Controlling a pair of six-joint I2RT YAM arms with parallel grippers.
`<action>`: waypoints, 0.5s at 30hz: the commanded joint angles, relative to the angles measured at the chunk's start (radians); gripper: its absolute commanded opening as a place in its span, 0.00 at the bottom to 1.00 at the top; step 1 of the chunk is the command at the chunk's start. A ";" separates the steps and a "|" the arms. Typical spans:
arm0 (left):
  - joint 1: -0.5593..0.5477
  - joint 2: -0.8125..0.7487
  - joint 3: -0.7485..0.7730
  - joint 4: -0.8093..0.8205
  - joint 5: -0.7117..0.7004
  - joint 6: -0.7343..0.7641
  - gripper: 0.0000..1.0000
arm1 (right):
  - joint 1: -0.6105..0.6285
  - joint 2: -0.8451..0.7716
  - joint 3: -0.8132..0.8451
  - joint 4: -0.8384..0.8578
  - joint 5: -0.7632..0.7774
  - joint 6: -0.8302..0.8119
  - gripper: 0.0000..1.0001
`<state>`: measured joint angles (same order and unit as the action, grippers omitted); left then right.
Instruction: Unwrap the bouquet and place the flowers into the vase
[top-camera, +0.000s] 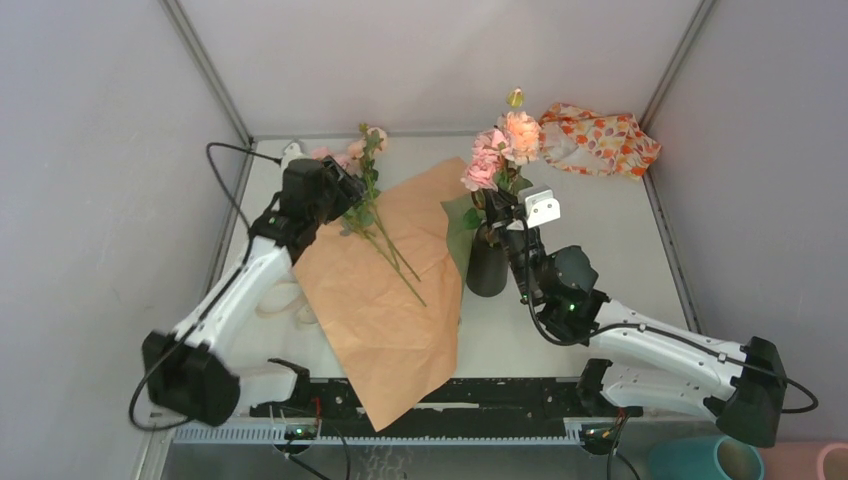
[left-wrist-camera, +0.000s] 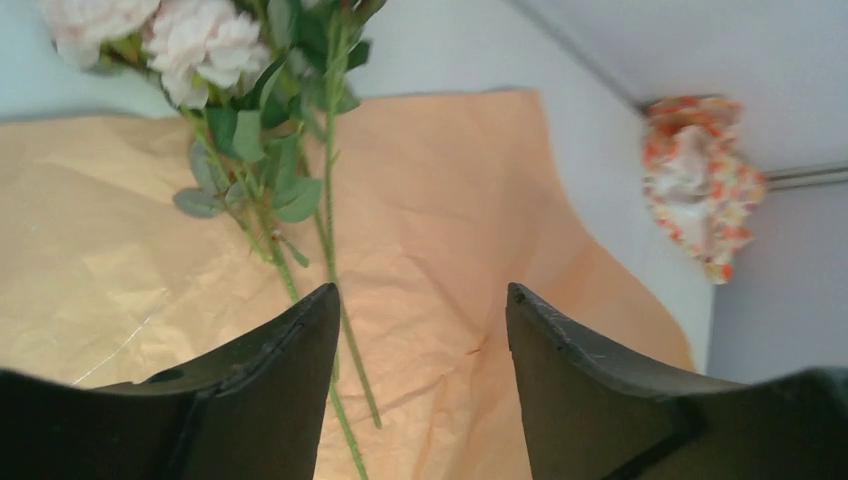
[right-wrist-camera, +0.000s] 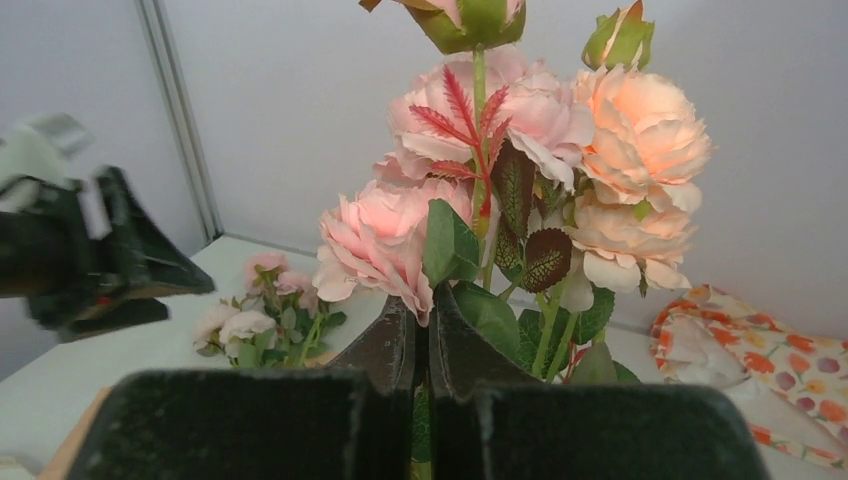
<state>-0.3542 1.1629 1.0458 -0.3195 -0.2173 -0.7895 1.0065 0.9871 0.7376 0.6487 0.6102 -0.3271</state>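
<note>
Recorded partway through the transfer of stems from wrap to vase; found the orange-brown paper wrap (top-camera: 385, 300) opened flat on the table (top-camera: 600, 250), reaching from the near edge toward the middle; noted what looked like a sage-green sheet (top-camera: 457, 245) at its right edge, just beside the vase; saw loose stems (top-camera: 378, 225) of the bouquet lying across the far part of the paper, blooms toward the far left corner; found the left gripper (left-wrist-camera: 422, 295) released, jaws wide apart, hanging above those stems and gripping nothing; located the black vase (top-camera: 487, 265) upright just right of the paper, with pink and peach standing roses (top-camera: 505, 145) in it; found the right gripper (right-wrist-camera: 420, 300) clenched at the vase mouth, apparently on the stalks of the standing roses, to judge by a green sliver pinched between the fingers (right-wrist-camera: 385, 350); judged the step in hand as fetching the stems left on the paper; judged the next move to call for lowering the open jaws astride the stalks, closing below the leaves, and lifting clear before crossing to the vase; expected crowding at the vase mouth from the right arm and the blooms there; noted a teal cylinder (top-camera: 705, 458) and a pink cylinder (top-camera: 833, 462) beyond the near right corner, well apart from the work; noted a patterned cloth (top-camera: 598, 138) crumpled at the far right corner, out of the way.
</note>
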 joint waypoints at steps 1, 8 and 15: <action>0.067 0.250 0.154 -0.095 0.178 -0.092 0.64 | 0.015 -0.036 -0.001 -0.042 -0.004 0.054 0.06; 0.097 0.658 0.484 -0.175 0.177 -0.073 0.62 | 0.027 -0.053 0.000 -0.082 -0.031 0.093 0.06; 0.130 0.940 0.818 -0.338 0.144 -0.070 0.62 | 0.030 -0.063 0.000 -0.105 -0.042 0.107 0.06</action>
<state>-0.2485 2.0216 1.6913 -0.5434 -0.0559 -0.8497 1.0264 0.9398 0.7376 0.5667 0.5800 -0.2512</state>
